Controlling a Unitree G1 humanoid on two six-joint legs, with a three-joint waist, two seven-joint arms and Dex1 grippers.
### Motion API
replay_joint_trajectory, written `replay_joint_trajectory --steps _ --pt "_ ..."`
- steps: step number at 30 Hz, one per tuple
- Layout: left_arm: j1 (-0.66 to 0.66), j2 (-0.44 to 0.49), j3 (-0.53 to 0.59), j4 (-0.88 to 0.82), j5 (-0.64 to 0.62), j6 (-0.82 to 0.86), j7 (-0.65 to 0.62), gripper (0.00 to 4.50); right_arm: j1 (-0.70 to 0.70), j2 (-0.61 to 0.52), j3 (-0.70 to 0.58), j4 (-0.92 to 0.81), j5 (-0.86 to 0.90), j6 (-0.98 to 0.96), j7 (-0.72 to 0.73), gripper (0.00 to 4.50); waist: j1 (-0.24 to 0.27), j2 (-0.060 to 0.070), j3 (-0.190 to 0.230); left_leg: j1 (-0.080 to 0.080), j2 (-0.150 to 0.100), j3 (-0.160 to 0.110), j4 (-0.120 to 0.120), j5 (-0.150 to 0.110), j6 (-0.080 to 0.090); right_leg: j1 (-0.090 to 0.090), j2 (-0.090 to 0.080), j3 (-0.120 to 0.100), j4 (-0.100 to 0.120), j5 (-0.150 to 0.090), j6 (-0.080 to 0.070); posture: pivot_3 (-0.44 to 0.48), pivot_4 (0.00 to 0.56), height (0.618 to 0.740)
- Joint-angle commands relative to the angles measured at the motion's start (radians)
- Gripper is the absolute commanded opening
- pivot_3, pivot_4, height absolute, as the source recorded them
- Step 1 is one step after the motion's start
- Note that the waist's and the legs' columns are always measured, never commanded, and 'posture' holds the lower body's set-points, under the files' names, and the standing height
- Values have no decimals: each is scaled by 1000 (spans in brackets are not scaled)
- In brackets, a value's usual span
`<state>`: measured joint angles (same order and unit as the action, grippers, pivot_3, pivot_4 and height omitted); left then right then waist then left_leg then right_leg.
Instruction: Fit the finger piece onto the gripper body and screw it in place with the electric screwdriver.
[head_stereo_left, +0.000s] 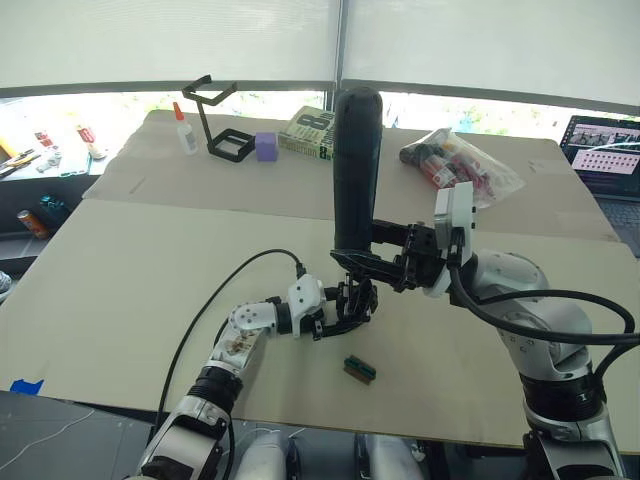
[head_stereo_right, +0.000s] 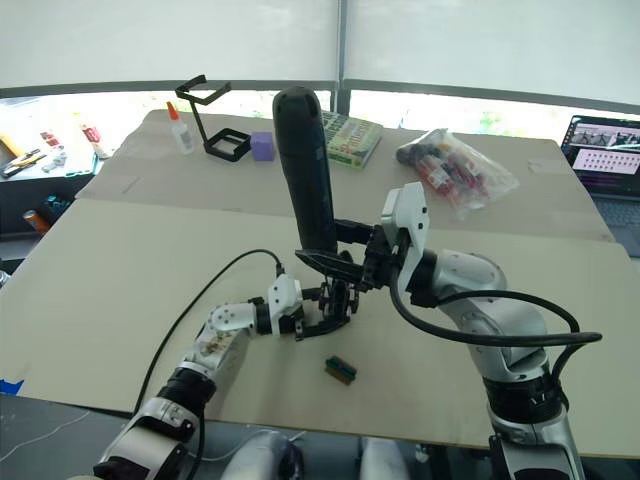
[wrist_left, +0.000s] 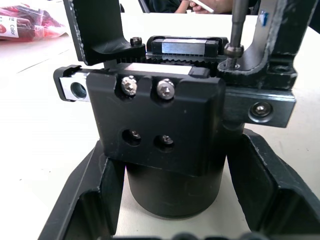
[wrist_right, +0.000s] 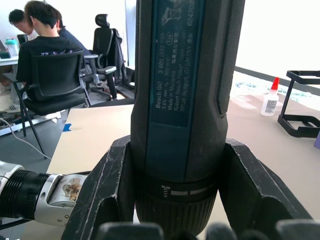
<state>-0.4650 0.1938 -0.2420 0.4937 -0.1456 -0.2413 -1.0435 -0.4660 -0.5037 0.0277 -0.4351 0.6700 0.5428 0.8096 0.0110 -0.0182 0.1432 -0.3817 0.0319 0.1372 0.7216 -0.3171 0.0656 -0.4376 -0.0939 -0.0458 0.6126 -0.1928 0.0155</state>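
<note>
The gripper body (wrist_left: 155, 130), a black block on a round base, stands on the table near the front middle. My left gripper (head_stereo_left: 343, 308) is shut on it, with a finger (wrist_left: 85, 200) on each side of the base. The electric screwdriver (head_stereo_left: 357, 160) stands upright above it, and my right gripper (wrist_right: 182, 210) is shut on its lower barrel. Its thin metal bit (wrist_left: 236, 25) comes down onto a screw (wrist_left: 230, 50) at the foot of a black finger piece (wrist_left: 272, 60) on the body's top. Another black finger (wrist_left: 97, 30) rises at the body's other end.
A small green-and-brown block (head_stereo_left: 359, 369) lies just in front of the grippers. At the table's far side are a black wire-frame stand (head_stereo_left: 215, 120), a glue bottle (head_stereo_left: 185, 130), a purple cube (head_stereo_left: 266, 146), a green box (head_stereo_left: 310, 130) and a bag of parts (head_stereo_left: 460, 160). A laptop (head_stereo_left: 605, 150) sits far right.
</note>
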Motion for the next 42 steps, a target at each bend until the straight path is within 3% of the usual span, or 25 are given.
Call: replay_joint_trajectory --steps 1,42 --pt "-13 -6 -5 18 16 -3 10 2494 -4 -7 10 10 -13 -6 14 1928 0 0 0 0 0 0 0 0 0 0 0 0 0 0 0 0 150 740" --pt "61 16 -8 -59 3 17 12 2494 114 -6 87 120 -92 -70 30 1928 -6 -5 -9 14 1 -1 -6 -4 6 11 -5 -2 -2 -1 -1 0 150 740"
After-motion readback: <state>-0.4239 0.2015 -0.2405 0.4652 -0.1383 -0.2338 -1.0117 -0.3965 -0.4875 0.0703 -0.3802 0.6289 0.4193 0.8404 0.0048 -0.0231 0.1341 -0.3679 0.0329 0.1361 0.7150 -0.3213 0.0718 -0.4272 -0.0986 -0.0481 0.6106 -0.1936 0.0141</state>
